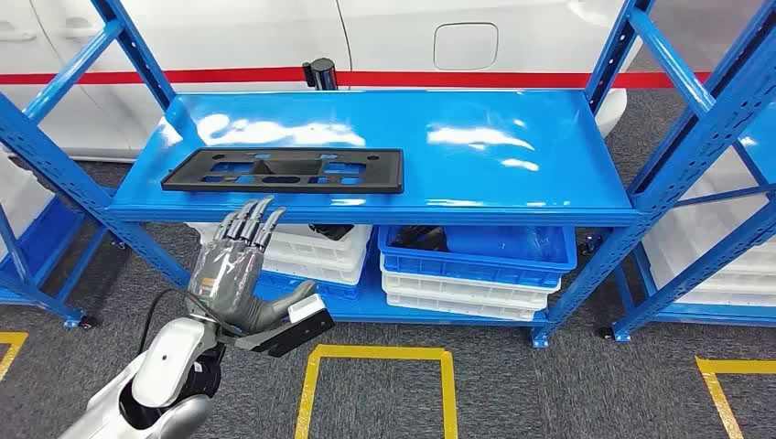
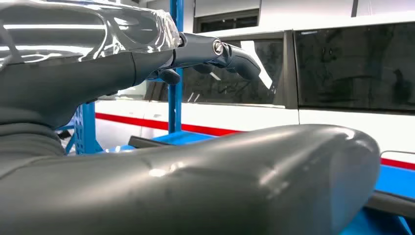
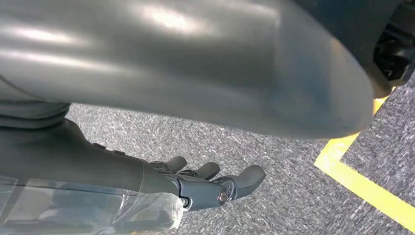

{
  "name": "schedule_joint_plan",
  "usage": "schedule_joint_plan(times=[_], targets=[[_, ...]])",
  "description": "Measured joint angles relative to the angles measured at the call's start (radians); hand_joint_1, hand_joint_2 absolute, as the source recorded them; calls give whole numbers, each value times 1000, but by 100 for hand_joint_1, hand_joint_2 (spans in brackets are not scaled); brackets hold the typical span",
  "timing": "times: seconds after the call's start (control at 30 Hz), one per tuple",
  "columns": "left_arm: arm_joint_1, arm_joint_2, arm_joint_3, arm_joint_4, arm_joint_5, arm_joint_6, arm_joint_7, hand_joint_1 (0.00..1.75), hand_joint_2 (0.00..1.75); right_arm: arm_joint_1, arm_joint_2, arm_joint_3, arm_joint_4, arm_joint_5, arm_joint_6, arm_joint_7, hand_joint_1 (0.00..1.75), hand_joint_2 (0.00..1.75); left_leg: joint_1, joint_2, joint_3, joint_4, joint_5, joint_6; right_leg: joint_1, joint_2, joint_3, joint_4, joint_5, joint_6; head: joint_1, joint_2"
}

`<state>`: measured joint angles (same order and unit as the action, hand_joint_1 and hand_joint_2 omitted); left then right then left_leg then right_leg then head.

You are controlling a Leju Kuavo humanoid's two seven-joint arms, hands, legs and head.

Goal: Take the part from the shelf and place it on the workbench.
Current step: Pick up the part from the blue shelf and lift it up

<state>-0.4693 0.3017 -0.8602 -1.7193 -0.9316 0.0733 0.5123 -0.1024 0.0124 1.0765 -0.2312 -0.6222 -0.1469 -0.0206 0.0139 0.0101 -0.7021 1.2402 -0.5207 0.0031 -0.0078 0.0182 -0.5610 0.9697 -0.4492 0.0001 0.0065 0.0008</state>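
We are reaching: our left hand (image 1: 240,265), fingers spread and empty, hovers just below the black plastic panel (image 1: 284,171) lying flat on the blue shelf (image 1: 512,165). Next it must rise and grip the panel's near edge.

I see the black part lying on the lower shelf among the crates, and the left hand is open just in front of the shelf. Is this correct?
Not quite. The black part lies on the top blue shelf, not below among the crates, as the head view shows. The left hand is indeed open just in front of the shelf.
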Motion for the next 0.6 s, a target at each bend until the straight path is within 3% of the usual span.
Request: schedule_joint_plan(times=[0.07,0.13,0.2,0.3,0.37,0.43,0.47,0.5,0.53,0.6], targets=[[-1,0,0,0,1,0,0,0,0,0,0,0,0,0,0,0,0,0,-2,-1,37,-90,50,7,1,3,7,0,-4,1,0,0],[-4,0,0,0,2,0,-2,0,0,-2,1,0,0,0,0,0,0,0,-9,-2,93,-227,111,20,5,7,14,0,-12,6,0,0],[-7,0,0,0,0,0,-3,0,0,-2,2,0,0,0,0,0,0,0,-16,-2,113,-275,120,26,7,9,16,0,-17,14,0,0],[-9,0,0,0,0,0,-4,0,0,-2,1,0,0,0,0,0,0,0,-12,-2,122,-286,120,35,4,4,14,12,-32,29,1,0],[-11,0,0,0,-1,1,-5,0,0,-2,1,0,0,0,0,0,0,0,-5,-1,131,-293,119,43,3,-1,-23,96,-77,38,3,0],[-12,0,-1,1,-1,1,-5,0,0,-1,0,0,0,0,0,0,0,0,-5,0,136,-293,115,48,-1,-2,-96,234,-133,46,4,0],[-11,0,-1,1,-1,1,-6,0,0,0,0,0,0,0,0,0,0,0,-4,0,138,-293,112,48,-4,-2,-126,281,-142,49,5,0],[-11,0,-1,1,0,0,-6,0,0,1,0,0,0,0,0,0,0,0,-3,0,142,-293,109,47,-6,-3,-139,293,-132,52,5,0],[-10,0,-1,2,0,0,-6,0,0,1,-1,0,0,0,0,0,0,0,-1,-1,147,-292,105,43,-9,-3,-130,262,-102,55,5,0],[-10,0,-1,2,0,0,-6,0,0,1,-2,0,0,0,0,0,0,0,1,-2,158,-290,95,34,-15,-8,-70,124,-24,60,5,0]])
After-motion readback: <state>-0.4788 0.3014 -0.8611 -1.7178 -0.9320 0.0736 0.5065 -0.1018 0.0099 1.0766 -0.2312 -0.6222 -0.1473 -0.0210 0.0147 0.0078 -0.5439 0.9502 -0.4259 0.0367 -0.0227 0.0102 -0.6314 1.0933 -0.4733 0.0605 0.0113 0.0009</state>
